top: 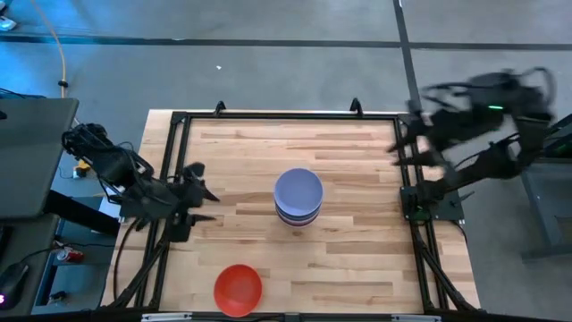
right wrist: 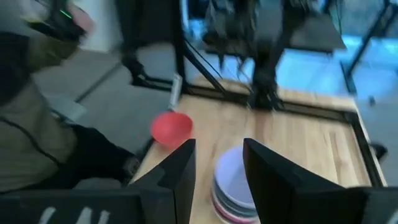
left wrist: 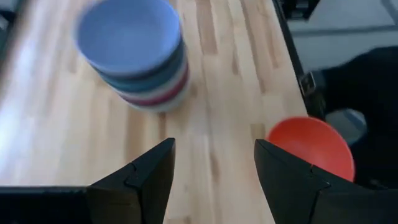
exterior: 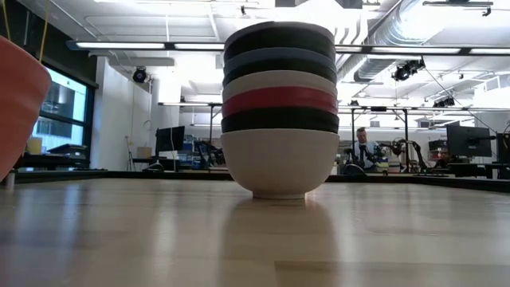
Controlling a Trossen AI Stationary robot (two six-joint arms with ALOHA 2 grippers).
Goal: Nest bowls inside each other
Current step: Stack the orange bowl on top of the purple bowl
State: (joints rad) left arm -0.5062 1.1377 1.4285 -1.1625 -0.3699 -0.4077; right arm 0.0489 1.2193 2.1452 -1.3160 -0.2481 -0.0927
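1. Nearest the front edge of the counter, the red bowl is seen alone, upright and empty, well apart from everything else.
2. It is judged light, stiff and smooth-walled, likely slippery; the rim is the place to be pinched, one finger inside and one outside, since the round wall offers little purchase.
3. At the middle of the counter the stack of bowls is found: from the low view a white bowl is at the bottom, with black, red, white, blue and black rims nested above it, and a lavender bowl is seen on top from above. The lavender bowl's hollow is empty.
4. The stack is judged heavier but tippy if nudged high; anything added should be lowered straight down into the top bowl.
5. At the left edge of the counter the left hand is held released, fingers spread and nothing between them, aimed toward the stack and the red bowl.
6. Farthest off, at the right rear edge, the right hand is raised, released and empty.
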